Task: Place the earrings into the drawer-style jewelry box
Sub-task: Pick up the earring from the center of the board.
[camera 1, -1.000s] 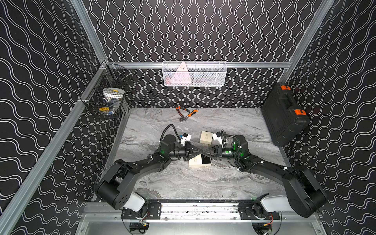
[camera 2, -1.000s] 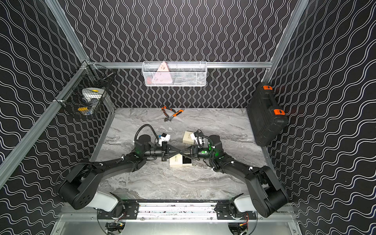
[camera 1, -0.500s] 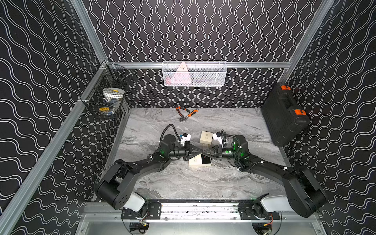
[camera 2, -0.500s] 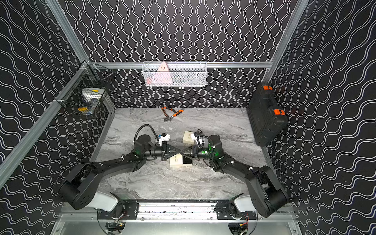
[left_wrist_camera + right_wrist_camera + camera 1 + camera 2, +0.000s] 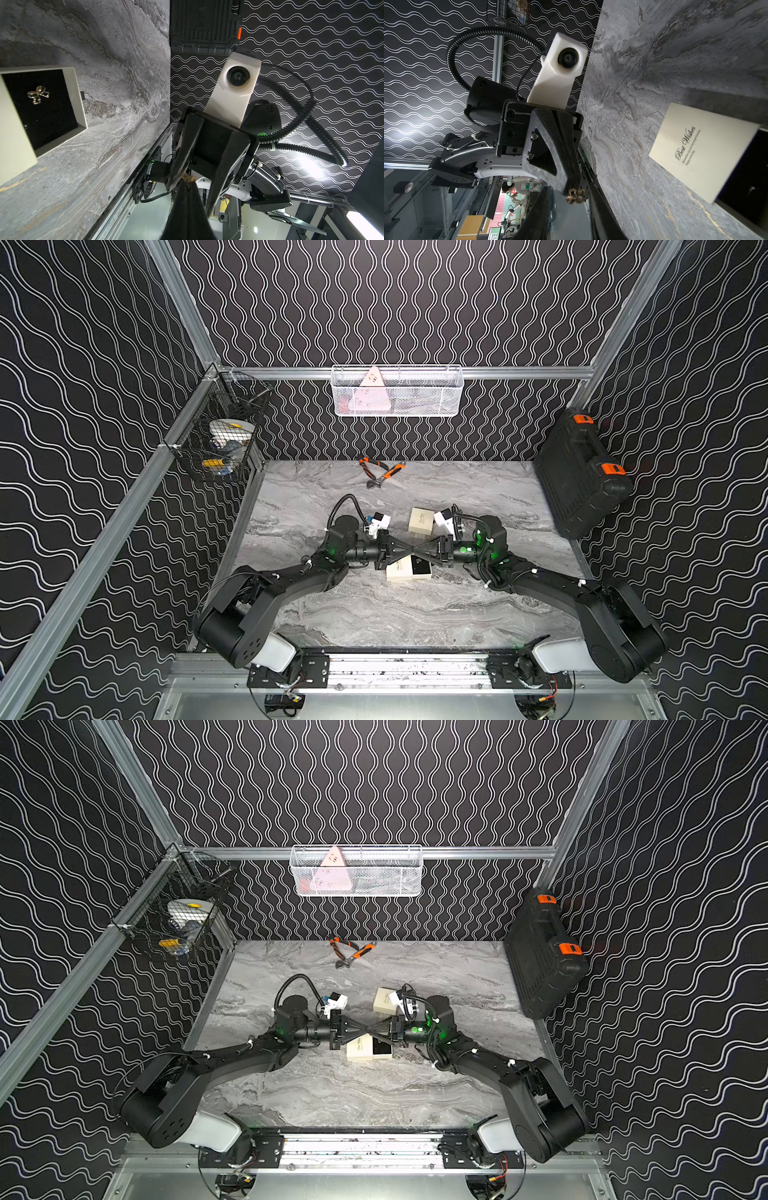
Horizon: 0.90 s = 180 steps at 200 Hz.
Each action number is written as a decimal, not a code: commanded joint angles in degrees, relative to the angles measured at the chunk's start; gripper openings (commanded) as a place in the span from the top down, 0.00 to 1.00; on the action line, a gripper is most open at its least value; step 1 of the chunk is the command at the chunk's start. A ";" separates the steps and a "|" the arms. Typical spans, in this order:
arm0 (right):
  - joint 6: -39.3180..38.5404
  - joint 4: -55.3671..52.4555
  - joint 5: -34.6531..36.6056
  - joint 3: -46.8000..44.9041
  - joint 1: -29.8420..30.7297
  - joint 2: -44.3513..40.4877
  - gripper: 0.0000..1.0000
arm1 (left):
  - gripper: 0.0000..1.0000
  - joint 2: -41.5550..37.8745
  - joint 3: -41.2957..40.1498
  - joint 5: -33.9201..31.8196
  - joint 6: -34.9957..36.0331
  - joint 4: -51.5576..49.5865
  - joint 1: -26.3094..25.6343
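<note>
A gold earring (image 5: 575, 196) is pinched at the very tip of the left gripper (image 5: 573, 192), whose jaws are pressed together on it. The right gripper (image 5: 417, 549) faces it nose to nose, its two fingers (image 5: 187, 145) standing apart on either side of that tip (one looks to be touching the earring, though I cannot tell for sure). More earrings (image 5: 38, 94), a small gold tangle, lie on the black lining of the drawer (image 5: 80, 99). The drawer is pulled partway out of the cream sleeve (image 5: 695, 149) of the jewelry box (image 5: 409, 569). In both top views the two tips meet above the grey marbled table (image 5: 374, 614), just at the box's far edge. A second cream box (image 5: 420, 521), closed, lies behind, near the right arm's wrist camera. Further back, orange-handled tools (image 5: 386, 474) lie near the rear wall, and a black tool case (image 5: 582, 477) leans at the right side.
</note>
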 commanded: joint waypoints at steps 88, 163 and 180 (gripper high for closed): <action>1.03 2.51 0.36 0.06 -0.05 0.35 0.80 | 1.00 -0.15 -0.15 0.41 -0.77 2.33 0.13; 0.34 -0.50 1.15 0.85 -0.08 -0.18 0.84 | 1.00 -0.26 0.20 0.15 0.81 0.37 0.10; 0.07 -1.35 1.27 1.03 -0.11 -0.11 0.85 | 1.00 -0.79 0.57 0.18 2.05 -1.29 0.05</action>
